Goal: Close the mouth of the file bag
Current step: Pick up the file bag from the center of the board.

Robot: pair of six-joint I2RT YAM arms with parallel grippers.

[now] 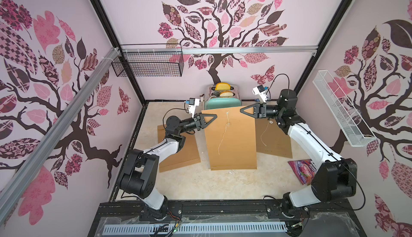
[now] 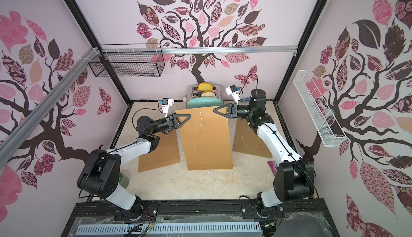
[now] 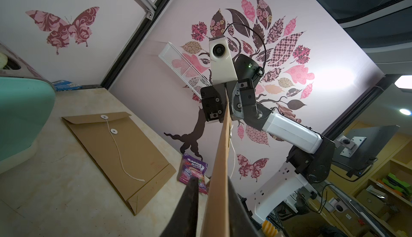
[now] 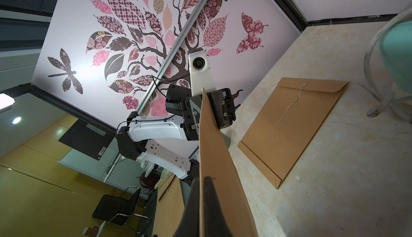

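Top view: the file bag (image 1: pixel 231 140) slopes up toward the toaster (image 1: pixel 223 103), its far edge lifted just in front of it. The right gripper (image 1: pixel 241 111) clamps one far corner; the left gripper (image 1: pixel 215 116) straddles the other, grip unclear.

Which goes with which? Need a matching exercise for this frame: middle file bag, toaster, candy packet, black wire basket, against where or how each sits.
Things:
1. middle file bag
2. toaster
3. candy packet
4. black wire basket

Places or states:
A. hung on the back wall
B. lying on the table, beside the right arm
C. top edge lifted, corners between the jaws of the left gripper and right gripper
D. at the table's back edge, bread in its slots

Pairs: 1-C, 2-D, 3-B, 4-A
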